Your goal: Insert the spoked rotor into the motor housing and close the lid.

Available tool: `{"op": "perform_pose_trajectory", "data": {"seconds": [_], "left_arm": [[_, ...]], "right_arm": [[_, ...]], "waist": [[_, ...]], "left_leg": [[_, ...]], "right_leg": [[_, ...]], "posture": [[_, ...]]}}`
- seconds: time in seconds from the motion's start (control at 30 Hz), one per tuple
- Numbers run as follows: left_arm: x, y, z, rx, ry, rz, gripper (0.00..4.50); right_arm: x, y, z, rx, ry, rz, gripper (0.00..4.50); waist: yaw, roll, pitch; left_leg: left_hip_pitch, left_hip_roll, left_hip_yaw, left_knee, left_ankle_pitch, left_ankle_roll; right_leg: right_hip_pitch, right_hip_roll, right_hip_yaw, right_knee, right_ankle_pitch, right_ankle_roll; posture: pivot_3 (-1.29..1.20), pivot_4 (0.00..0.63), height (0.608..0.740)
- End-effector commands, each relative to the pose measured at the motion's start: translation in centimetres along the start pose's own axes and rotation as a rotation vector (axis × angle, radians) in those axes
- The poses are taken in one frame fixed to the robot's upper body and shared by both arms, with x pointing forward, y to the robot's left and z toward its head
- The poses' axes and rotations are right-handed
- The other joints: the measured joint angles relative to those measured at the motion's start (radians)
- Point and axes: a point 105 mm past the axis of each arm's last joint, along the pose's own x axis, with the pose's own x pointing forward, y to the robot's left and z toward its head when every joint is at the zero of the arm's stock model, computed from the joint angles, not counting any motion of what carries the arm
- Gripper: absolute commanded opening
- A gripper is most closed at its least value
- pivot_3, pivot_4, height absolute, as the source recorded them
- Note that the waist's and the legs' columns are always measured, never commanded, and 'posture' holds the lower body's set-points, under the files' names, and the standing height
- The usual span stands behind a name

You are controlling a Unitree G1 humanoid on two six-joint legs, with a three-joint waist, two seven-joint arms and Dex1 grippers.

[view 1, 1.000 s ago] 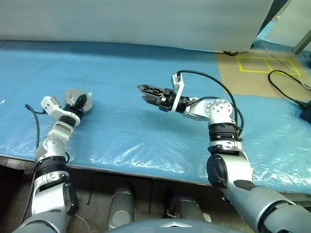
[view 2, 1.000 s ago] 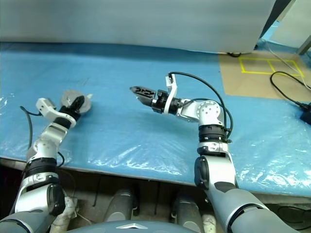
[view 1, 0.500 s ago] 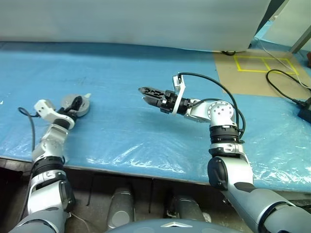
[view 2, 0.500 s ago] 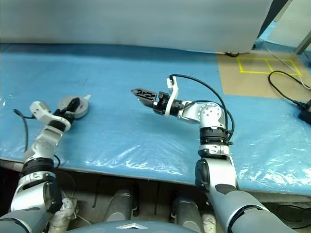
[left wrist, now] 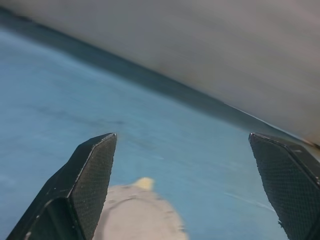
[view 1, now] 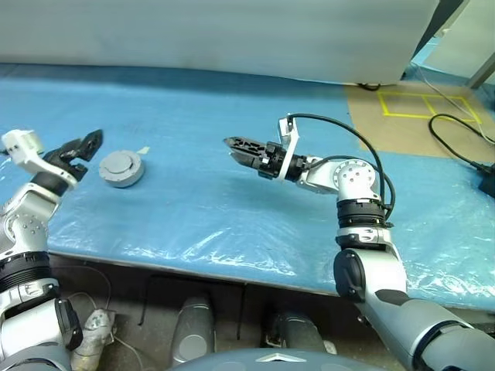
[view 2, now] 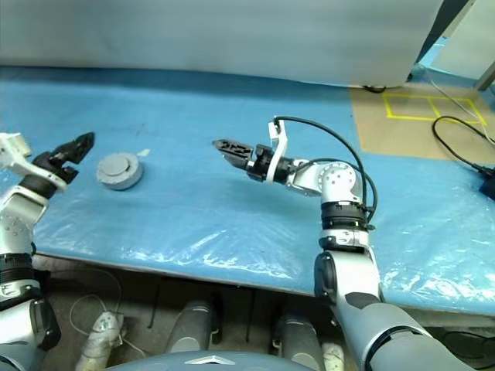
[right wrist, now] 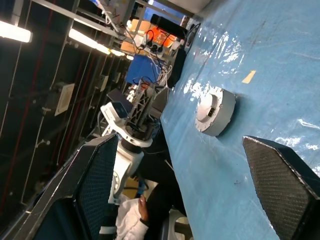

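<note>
Housing [view 1: 121, 168] sits lidded on tabletop [view 1: 232, 209]; left claw [view 1: 80, 147] and right claw [view 1: 241, 147] gape, empty; only verification appears to remain

no readable text, labels, brands, numbers or signs on anything in view, nothing legible on any surface
</note>
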Motion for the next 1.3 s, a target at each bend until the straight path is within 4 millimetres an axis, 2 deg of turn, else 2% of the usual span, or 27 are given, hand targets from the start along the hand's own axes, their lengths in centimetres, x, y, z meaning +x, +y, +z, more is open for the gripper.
{"op": "perform_pose_trajectory", "data": {"seconds": [0.03, 0.1, 0.13, 0.17, 0.3, 0.4, 0.53, 0.67, 1.1, 1.3], "left_arm": [[1.7, -7.0, -0.7, 0.126, 0.111, -0.332, 4.46], [2.0, -9.1, -2.2, 0.133, 0.167, -0.441, 4.46], [2.1, -9.6, -2.6, 0.134, 0.181, -0.464, 4.46], [2.1, -10.1, -3.9, 0.148, 0.225, -0.494, 4.46], [1.7, -11.5, -7.9, 0.151, 0.338, -0.587, 4.46], [1.1, -11.8, -9.9, 0.178, 0.392, -0.629, 4.46], [0.9, -12.3, -10.7, 0.183, 0.388, -0.657, 4.46], [0.9, -12.3, -10.4, 0.165, 0.376, -0.655, 4.46], [1.0, -12.1, -9.4, 0.179, 0.351, -0.64, 4.46], [1.4, -11.5, -9.3, 0.192, 0.334, -0.601, 4.46]], "right_arm": [[-0.5, 1.8, 0.9, -0.21, 0.042, 0.019, 4.2], [-0.8, 1.5, 0.6, -0.277, 0.075, 0.002, 4.2], [-0.9, 1.5, 0.5, -0.291, 0.082, 0.003, 4.2], [-1.1, 1.3, 0.2, -0.335, 0.1, -0.004, 4.2], [-1.8, -0.2, -1.6, -0.55, 0.175, -0.064, 4.2], [-2.4, -0.9, -2.6, -0.615, 0.18, -0.064, 4.2], [-3.2, -1.7, -3.2, -0.647, 0.21, -0.09, 4.2], [-3.6, -1.8, -2.7, -0.68, 0.201, -0.098, 4.2], [-3.3, -2.8, -2.5, -0.775, 0.196, -0.144, 4.2], [-3.2, -3.1, -3.1, -0.838, 0.193, -0.155, 4.2]], "waist": [[0.0, 0.0, 0.0], [-0.003, 0.001, 0.0], [-0.007, 0.001, 0.0], [-0.012, 0.001, 0.0], [-0.018, 0.001, 0.0], [-0.016, 0.001, 0.0], [-0.014, 0.001, 0.0], [-0.014, 0.001, 0.0], [-0.014, 0.001, 0.0], [-0.014, 0.001, 0.0]], "left_leg": [[0.001, -0.001, 0.0, 0.0, 0.0, 0.0], [0.001, -0.001, 0.001, -0.001, 0.0, 0.0], [0.001, -0.001, 0.001, -0.001, 0.0, 0.0], [0.001, 0.0, 0.001, -0.001, 0.0, 0.0], [0.001, 0.001, 0.001, -0.003, 0.0, 0.0], [0.0, 0.001, 0.0, -0.003, 0.0, 0.0], [0.0, 0.001, 0.0, -0.002, 0.0, 0.0], [0.005, 0.001, 0.001, -0.001, 0.0, 0.001], [0.005, 0.001, 0.001, -0.001, 0.002, 0.005], [0.005, 0.001, 0.001, -0.001, 0.002, 0.005]], "right_leg": [[0.0, -0.001, 0.0, 0.0, 0.0, 0.0], [0.0, -0.001, 0.0, 0.0, 0.0, 0.0], [0.0, 0.0, 0.0, 0.0, 0.0, 0.0], [0.0, 0.0, 0.0, 0.001, 0.0, 0.0], [-0.001, 0.002, 0.0, 0.0, 0.0, 0.0], [-0.001, 0.002, 0.0, -0.001, 0.0, 0.0], [-0.001, 0.001, 0.0, -0.001, 0.0, 0.0], [0.004, 0.001, 0.001, -0.001, -0.003, -0.005], [0.003, 0.001, 0.001, -0.001, -0.003, -0.006], [0.003, 0.001, 0.001, 0.0, -0.004, -0.006]], "posture": [[0.0, 0.15, 0.74], [0.0, 0.15, 0.74], [0.0, 0.15, 0.74], [0.0, 0.15, 0.74], [0.0, 0.15, 0.74], [0.0, 0.15, 0.74], [0.0, 0.15, 0.74], [0.0, 0.15, 0.74], [0.0, 0.15, 0.74], [0.0, 0.15, 0.74]]}}
